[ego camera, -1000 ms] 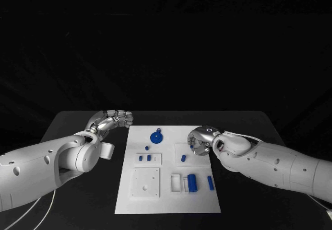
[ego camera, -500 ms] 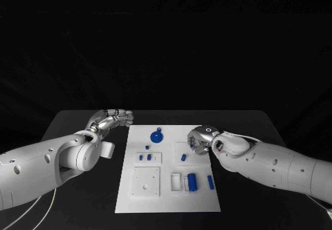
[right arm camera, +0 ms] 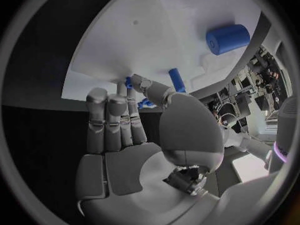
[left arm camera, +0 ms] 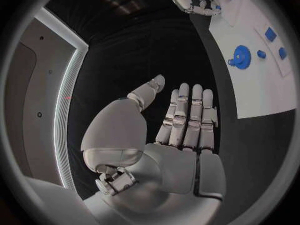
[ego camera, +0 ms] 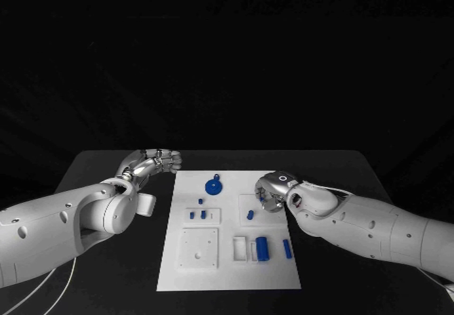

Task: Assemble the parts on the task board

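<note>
White task board (ego camera: 230,262) mid-table, blue parts: round disc (ego camera: 214,188) near far edge, cylinder (ego camera: 262,249) in recessed slot, left hand (ego camera: 156,161) empty with fingers straight beside board, right hand (ego camera: 271,191) closing on a small blue part over board

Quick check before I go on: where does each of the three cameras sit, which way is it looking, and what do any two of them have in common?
Head view: on the robot's head, looking down at the task board; both white arms, left hand beside the board, right hand over it.
Left wrist view: behind the left hand, its fingers straight over the black table.
Right wrist view: behind the right hand, facing the board and a blue cylinder.
Shared: head and left wrist views both show the round blue part.
</note>
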You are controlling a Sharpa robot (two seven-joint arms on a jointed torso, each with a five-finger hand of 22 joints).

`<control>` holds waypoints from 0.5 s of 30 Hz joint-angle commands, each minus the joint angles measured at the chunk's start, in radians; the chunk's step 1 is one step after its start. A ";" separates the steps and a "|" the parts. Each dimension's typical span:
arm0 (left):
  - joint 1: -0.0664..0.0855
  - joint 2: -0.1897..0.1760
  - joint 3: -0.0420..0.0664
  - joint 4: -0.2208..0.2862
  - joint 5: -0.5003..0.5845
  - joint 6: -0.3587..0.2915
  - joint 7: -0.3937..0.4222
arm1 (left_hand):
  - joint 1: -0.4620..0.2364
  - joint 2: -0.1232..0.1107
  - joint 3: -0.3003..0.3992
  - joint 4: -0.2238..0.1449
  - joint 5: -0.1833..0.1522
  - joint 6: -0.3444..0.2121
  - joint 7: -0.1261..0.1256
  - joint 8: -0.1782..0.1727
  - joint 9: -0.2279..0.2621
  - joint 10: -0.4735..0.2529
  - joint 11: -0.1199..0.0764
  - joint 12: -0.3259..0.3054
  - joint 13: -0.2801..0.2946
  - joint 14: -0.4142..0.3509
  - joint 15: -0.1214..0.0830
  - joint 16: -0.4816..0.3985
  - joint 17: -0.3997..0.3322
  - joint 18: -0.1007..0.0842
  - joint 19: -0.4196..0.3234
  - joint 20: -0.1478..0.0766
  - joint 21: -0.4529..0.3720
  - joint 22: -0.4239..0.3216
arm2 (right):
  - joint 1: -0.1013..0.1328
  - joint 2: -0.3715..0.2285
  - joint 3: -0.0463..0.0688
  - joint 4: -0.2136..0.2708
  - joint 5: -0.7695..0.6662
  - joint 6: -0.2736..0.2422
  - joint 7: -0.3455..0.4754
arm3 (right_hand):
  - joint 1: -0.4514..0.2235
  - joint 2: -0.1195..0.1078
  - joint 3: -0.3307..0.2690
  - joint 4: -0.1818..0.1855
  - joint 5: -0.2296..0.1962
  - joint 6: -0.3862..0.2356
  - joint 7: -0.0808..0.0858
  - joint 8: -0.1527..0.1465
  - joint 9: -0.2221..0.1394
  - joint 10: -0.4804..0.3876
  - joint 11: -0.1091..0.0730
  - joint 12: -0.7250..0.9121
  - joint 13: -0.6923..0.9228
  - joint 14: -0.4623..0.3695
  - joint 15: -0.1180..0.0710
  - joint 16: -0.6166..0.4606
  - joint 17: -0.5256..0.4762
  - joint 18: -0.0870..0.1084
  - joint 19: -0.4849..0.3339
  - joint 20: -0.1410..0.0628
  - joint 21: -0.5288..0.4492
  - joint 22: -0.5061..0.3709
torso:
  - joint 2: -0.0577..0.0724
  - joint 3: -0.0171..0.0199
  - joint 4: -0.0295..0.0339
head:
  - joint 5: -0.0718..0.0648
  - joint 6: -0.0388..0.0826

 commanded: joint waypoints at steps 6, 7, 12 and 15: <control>0.001 0.003 0.001 -0.002 0.006 0.008 0.012 | -0.001 0.005 -0.007 0.000 -0.001 -0.004 0.003 0.004 -0.001 -0.003 0.007 0.002 -0.002 0.003 0.005 -0.008 0.002 0.018 -0.001 0.009 -0.006 0.002 | -0.008 0.000 -0.005 0.001 -0.032 -0.014 -0.028 | -0.002 0.008 0.007 -0.004 -0.004 0.014 -0.001 0.007 0.001 0.095 -0.003 0.005 0.004 0.001 -0.007 0.003 -0.002 0.069 0.003 -0.010 0.006 0.020 | 0.000 -0.0003 -0.0002 | -0.001 0.001; 0.001 0.003 0.001 -0.002 0.006 0.008 0.012 | -0.001 0.005 -0.007 0.000 -0.001 -0.004 0.003 0.004 -0.001 -0.003 0.008 0.002 -0.002 0.003 0.005 -0.008 0.002 0.018 -0.001 0.009 -0.006 0.002 | -0.008 0.000 -0.005 0.002 -0.031 -0.017 -0.028 | -0.002 0.008 0.008 -0.004 -0.004 0.014 -0.001 0.007 0.001 0.095 -0.004 0.005 0.004 0.002 -0.008 0.003 -0.002 0.069 0.003 -0.010 0.006 0.020 | -0.001 -0.0006 -0.0006 | -0.001 0.001; 0.001 0.004 0.001 -0.006 0.006 0.005 0.013 | -0.001 0.005 -0.007 0.000 -0.001 -0.004 0.003 0.005 -0.001 -0.003 0.008 0.002 -0.002 0.003 0.005 -0.009 0.002 0.019 -0.001 0.009 -0.007 0.002 | -0.009 -0.004 -0.004 0.009 -0.018 -0.054 -0.022 | -0.004 0.007 0.011 -0.004 -0.004 0.017 -0.003 0.008 0.001 0.099 -0.005 0.005 0.006 0.004 -0.009 0.003 -0.002 0.069 0.004 -0.011 0.007 0.020 | 0.000 -0.0001 0.0003 | 0.000 0.002; 0.001 0.004 0.001 -0.010 0.006 0.006 0.013 | -0.001 0.005 -0.007 0.001 -0.001 -0.004 0.003 0.005 -0.001 -0.003 0.008 0.002 -0.003 0.003 0.005 -0.009 0.003 0.019 -0.001 0.009 -0.007 0.002 | -0.009 -0.009 -0.004 0.017 -0.006 -0.074 -0.016 | -0.004 0.006 0.013 -0.004 -0.004 0.019 -0.003 0.008 0.001 0.100 -0.006 0.005 0.007 0.005 -0.010 0.003 -0.003 0.069 0.006 -0.012 0.008 0.020 | 0.000 0.0003 0.0002 | 0.001 0.003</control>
